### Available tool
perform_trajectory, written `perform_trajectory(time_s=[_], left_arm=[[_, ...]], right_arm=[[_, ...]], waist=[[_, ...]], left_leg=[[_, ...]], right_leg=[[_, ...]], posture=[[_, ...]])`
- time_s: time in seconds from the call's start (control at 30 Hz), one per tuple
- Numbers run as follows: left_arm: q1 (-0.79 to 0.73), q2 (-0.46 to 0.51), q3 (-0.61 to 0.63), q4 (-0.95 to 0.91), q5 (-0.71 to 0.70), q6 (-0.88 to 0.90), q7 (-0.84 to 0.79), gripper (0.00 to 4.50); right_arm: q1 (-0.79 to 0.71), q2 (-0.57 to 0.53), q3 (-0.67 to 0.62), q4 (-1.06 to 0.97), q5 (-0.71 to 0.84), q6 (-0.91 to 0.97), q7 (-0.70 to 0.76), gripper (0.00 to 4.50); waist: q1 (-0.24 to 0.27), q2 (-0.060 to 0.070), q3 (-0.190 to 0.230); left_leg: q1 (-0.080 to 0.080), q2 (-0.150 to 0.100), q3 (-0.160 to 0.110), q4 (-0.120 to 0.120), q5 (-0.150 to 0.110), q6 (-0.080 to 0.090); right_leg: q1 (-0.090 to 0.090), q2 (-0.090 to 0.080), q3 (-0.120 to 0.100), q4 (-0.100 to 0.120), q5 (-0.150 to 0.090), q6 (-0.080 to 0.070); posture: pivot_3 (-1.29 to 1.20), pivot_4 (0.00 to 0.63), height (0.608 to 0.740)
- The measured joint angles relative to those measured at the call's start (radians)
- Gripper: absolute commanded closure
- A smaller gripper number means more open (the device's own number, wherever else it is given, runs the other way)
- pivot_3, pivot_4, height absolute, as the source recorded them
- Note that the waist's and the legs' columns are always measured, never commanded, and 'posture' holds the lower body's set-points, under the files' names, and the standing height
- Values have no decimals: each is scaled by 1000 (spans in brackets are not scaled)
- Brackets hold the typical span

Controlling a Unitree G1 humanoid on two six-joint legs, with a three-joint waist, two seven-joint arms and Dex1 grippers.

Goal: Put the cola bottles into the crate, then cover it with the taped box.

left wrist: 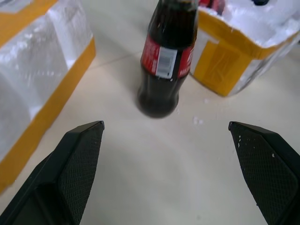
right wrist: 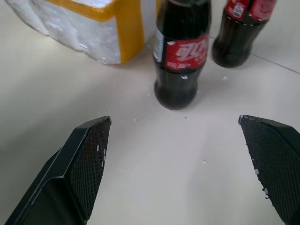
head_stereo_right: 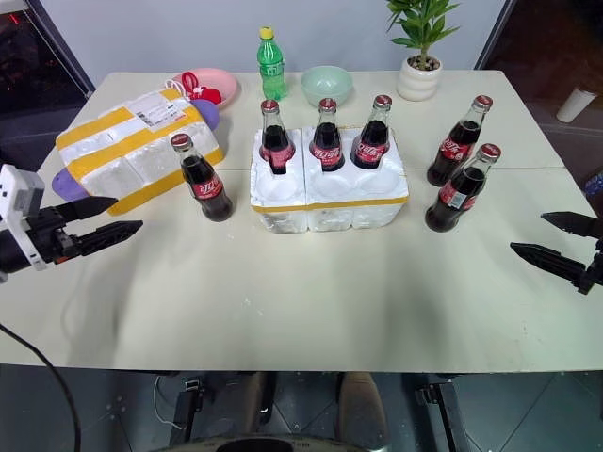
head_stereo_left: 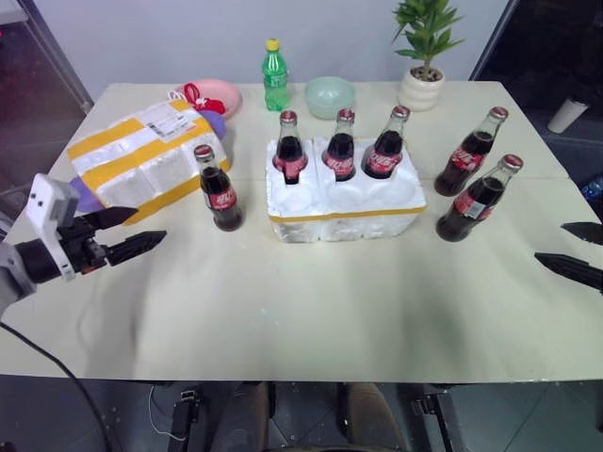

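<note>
Crate (head_stereo_left: 345, 201) with three bottles, claws spread

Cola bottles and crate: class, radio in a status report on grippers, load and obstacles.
Left gripper and right gripper open, empty. Crate holds three cola bottles; three stand on the table. Taped box waits left. Nothing blocking.

1 cola bottle (left wrist: 168, 61) stands between taped box (left wrist: 37, 75) and crate (left wrist: 234, 56).

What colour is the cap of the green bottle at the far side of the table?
Yellow. The green bottle shows its cap best in the left eye view.
</note>
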Motion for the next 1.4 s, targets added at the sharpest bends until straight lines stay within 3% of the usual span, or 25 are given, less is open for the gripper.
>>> perform_trajectory(time_s=[0.23,0.47,1.13,1.3,1.4], left_arm=[[-150,-67,-140,73,40,-23,16,52],[-319,-167,-284,217,129,-103,18,52],[-589,-371,-424,612,344,-313,28,52],[-591,-363,-423,635,357,-331,3,1620],[-591,-339,-423,628,352,-302,-34,1594]], right_arm=[[46,-19,-87,-291,144,196,50,0],[21,-22,-119,-506,277,336,11,0],[-45,0,-54,-605,406,389,-127,0],[-72,0,-25,-624,434,392,-166,0],[-86,0,-19,-634,445,392,-193,0]], waist=[[1,0,0],[2,-1,0],[1,-1,0],[2,-1,0],[1,-2,0]], left_leg=[[0,0,0,1,0,0],[0,0,-1,1,0,0],[-1,-1,-2,6,0,0],[-1,-1,-2,6,0,0],[-1,-1,-2,6,0,0]], right_leg=[[1,0,0,1,1,2],[1,1,0,1,2,4],[1,1,-1,4,3,6],[1,1,-1,4,3,6],[1,1,-1,4,3,6]], posture=[[0,150,739],[0,150,739],[0,150,739],[0,150,739],[0,150,739]])
